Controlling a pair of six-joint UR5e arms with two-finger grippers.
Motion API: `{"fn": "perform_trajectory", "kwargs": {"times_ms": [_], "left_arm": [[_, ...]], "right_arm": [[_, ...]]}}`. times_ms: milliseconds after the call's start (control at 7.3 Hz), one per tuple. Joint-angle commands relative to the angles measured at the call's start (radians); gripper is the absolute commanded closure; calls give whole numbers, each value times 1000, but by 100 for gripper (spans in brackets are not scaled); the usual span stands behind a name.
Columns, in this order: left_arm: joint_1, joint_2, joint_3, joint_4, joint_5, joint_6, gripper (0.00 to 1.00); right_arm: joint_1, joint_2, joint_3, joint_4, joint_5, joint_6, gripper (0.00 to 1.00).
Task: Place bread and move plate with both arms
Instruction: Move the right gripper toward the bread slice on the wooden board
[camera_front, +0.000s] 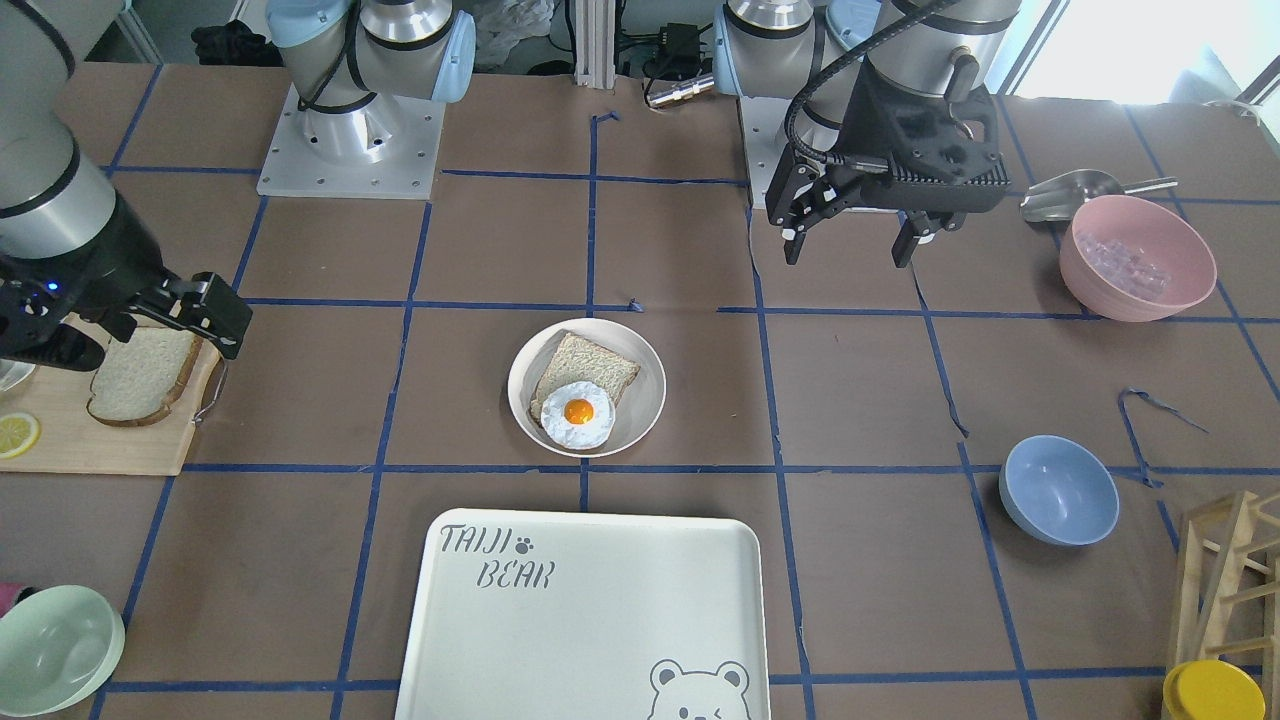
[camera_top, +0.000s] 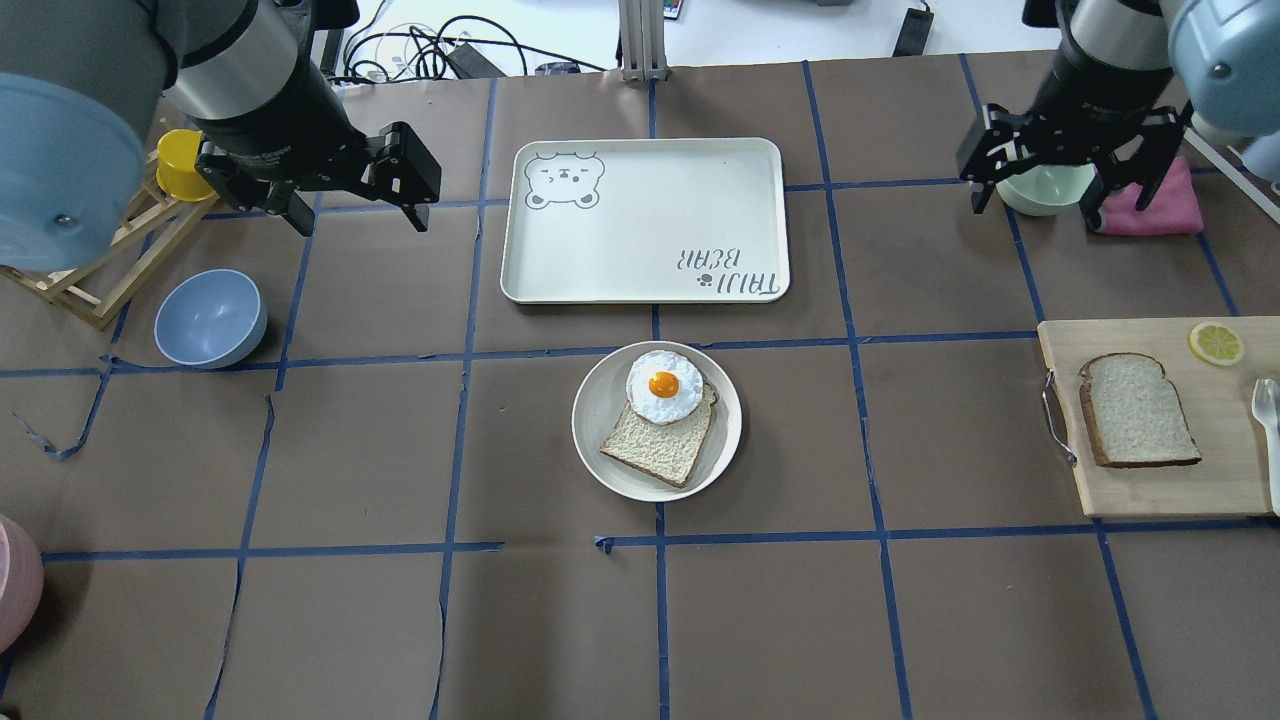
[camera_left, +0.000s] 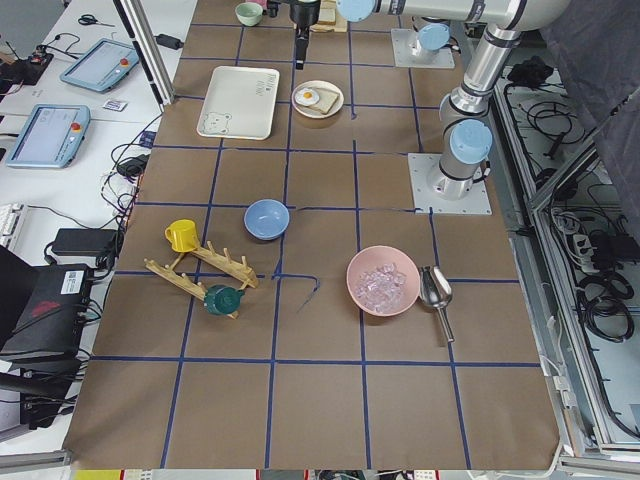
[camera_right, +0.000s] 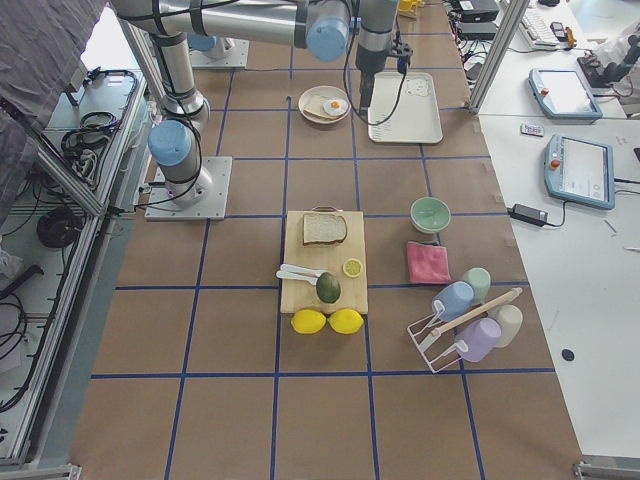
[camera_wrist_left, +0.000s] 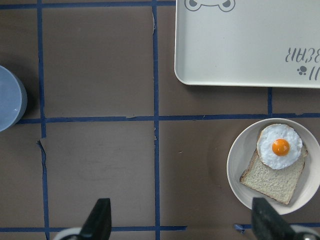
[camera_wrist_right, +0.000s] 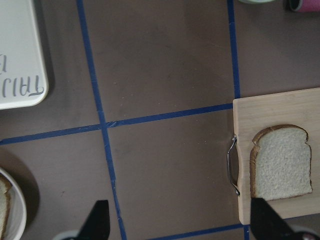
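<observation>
The bread (camera_top: 1137, 410) lies flat on a wooden cutting board (camera_top: 1160, 490) at the right; it also shows in the front view (camera_front: 140, 375) and the right wrist view (camera_wrist_right: 280, 162). The cream plate (camera_top: 600, 440) sits at the table's middle, holding a browner slice (camera_top: 660, 450) topped with a fried egg (camera_top: 663, 385). The plate's rim also shows in the left wrist view (camera_wrist_left: 237, 167). My left gripper (camera_top: 355, 210) is open and empty, high above the far left. My right gripper (camera_top: 1035, 200) is open and empty, high above the far right, beyond the board.
A white bear-printed tray (camera_top: 645, 220) lies just beyond the plate. A blue bowl (camera_top: 210, 318), a wooden rack (camera_top: 90, 290) with a yellow cup (camera_top: 180, 165), and a pink bowl (camera_front: 1137, 258) stand on the left side. A green bowl (camera_top: 1045, 188), pink cloth (camera_top: 1165, 205) and lemon slice (camera_top: 1216, 343) are at the right.
</observation>
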Motion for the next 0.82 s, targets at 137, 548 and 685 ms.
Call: {"fn": "perform_trajectory", "kwargs": {"times_ms": [137, 548, 685], "left_arm": [[0, 1, -1, 0, 0, 0, 0], [0, -2, -1, 3, -5, 0, 0], [-2, -2, 0, 3, -3, 0, 0]], "right_arm": [[-165, 46, 333, -460, -99, -116, 0], [-193, 114, 366, -493, -120, -169, 5], [-196, 138, 367, -494, -146, -188, 7]]}}
